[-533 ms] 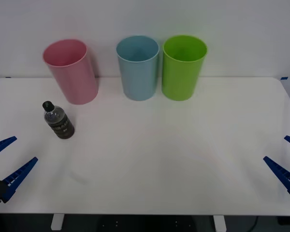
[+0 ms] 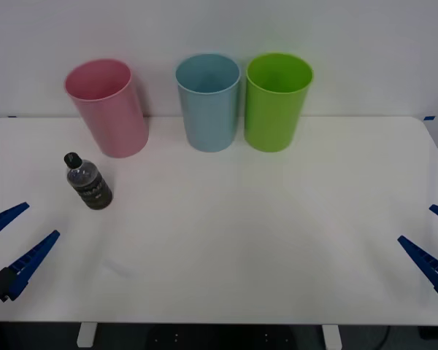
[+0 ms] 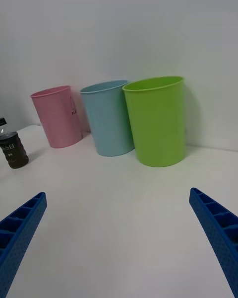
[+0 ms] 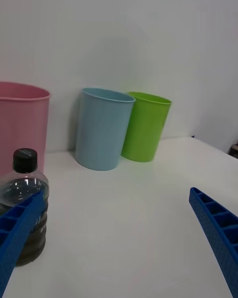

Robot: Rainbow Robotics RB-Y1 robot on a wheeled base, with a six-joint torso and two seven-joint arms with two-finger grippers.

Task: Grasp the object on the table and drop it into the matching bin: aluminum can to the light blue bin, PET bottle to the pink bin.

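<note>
A small clear PET bottle (image 2: 88, 182) with a black cap and dark contents stands upright on the white table (image 2: 226, 240), just in front of the pink bin (image 2: 107, 108). The light blue bin (image 2: 208, 102) stands to the right of the pink one. My left gripper (image 2: 13, 240) is open near the table's front left corner, short of the bottle and apart from it. The left wrist view shows the bottle (image 4: 25, 206) close behind one finger (image 4: 17, 238). My right gripper (image 2: 434, 244) is open at the table's right edge.
A bright green bin (image 2: 278, 100) stands right of the light blue bin, nearly touching it. All three bins line the table's back edge against a white wall. The right wrist view shows the pink bin (image 3: 55, 115), light blue bin (image 3: 108, 116) and green bin (image 3: 156, 119).
My left gripper has shifted slightly right and forward toward the bottle. The bottle, the bins and the right gripper have not moved.
</note>
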